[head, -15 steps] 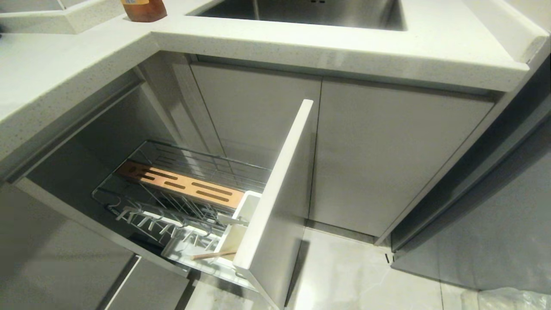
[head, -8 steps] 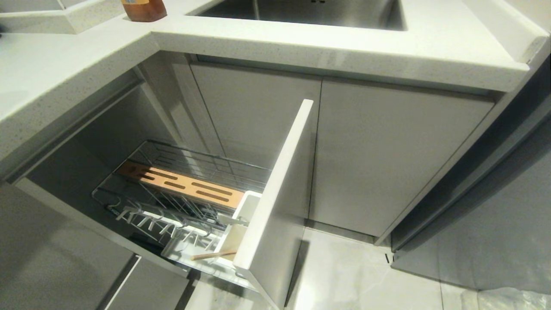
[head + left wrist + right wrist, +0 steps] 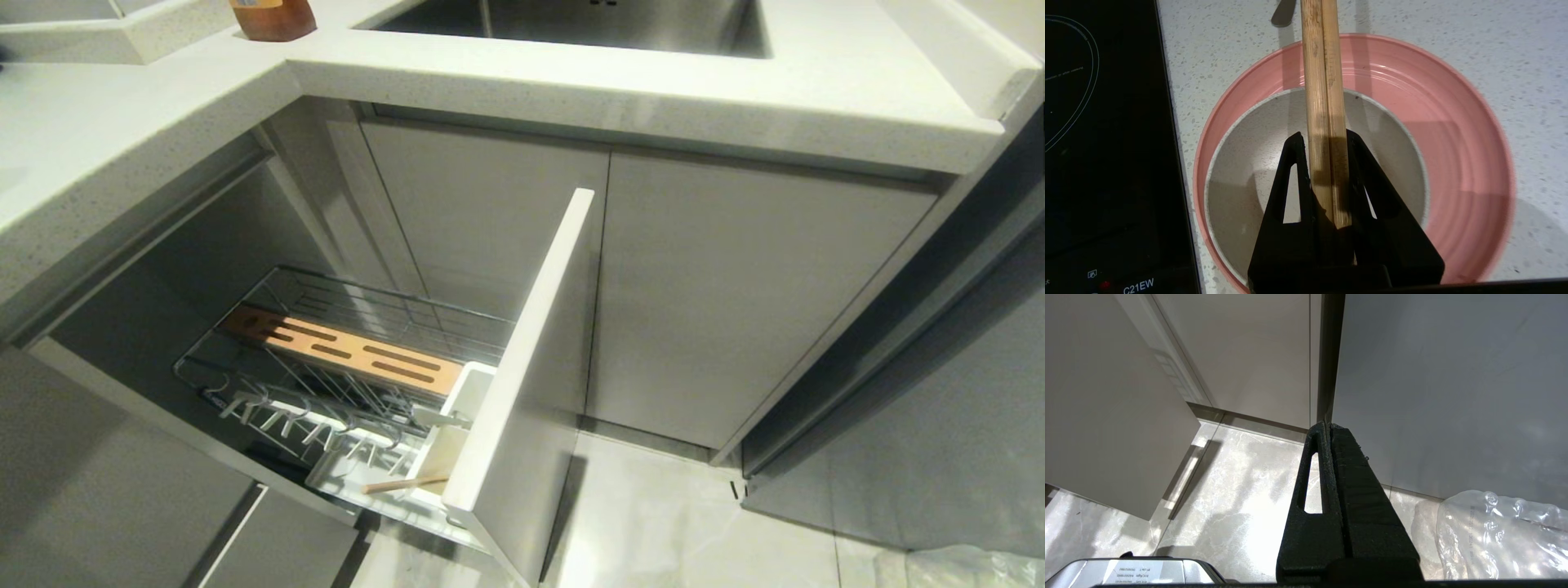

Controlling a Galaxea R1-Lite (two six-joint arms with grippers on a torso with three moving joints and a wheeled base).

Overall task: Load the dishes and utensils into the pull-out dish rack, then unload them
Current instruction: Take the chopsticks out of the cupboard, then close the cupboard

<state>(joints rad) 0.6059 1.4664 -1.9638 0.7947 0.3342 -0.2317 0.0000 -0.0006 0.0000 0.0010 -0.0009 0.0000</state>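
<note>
**Left gripper pinches two chopsticks above the plate and bowl; rack stands pulled out**

In the left wrist view, the left gripper (image 3: 1323,141) has its jaws clamped on two light-wooden chopsticks (image 3: 1323,81), which lie side by side and run straight out past the fingertips. Under them sits one cream-white bowl (image 3: 1249,171) inside one pastel-pink plate (image 3: 1453,134), the plate resting on the speckled white worktop (image 3: 1515,49). Just beside the plate is the black glass of one induction hob (image 3: 1106,143). Beyond the plate's far rim, one dark rounded utensil end (image 3: 1284,14) lies on the worktop; which utensil it is cannot be told.

The head view shows neither arm. One pull-out dish rack (image 3: 326,384) stands drawn out of the lower cabinet, its tall white front panel (image 3: 522,392) on edge toward the camera. Inside the chrome wire basket lie one slotted light-wood strip (image 3: 343,351) and a white utensil cup (image 3: 457,408) by the panel. One wooden stick-like piece (image 3: 404,484) lies at the rack's near end. Above, one steel sink (image 3: 588,24) is set into the worktop, and one amber bottle (image 3: 273,18) stands at the corner.

The right gripper (image 3: 1329,428) hangs low over the pale tiled floor (image 3: 1229,506) with its jaws pressed together, holding nothing. One crumpled clear plastic bag (image 3: 1494,535) lies on the floor near it.
</note>
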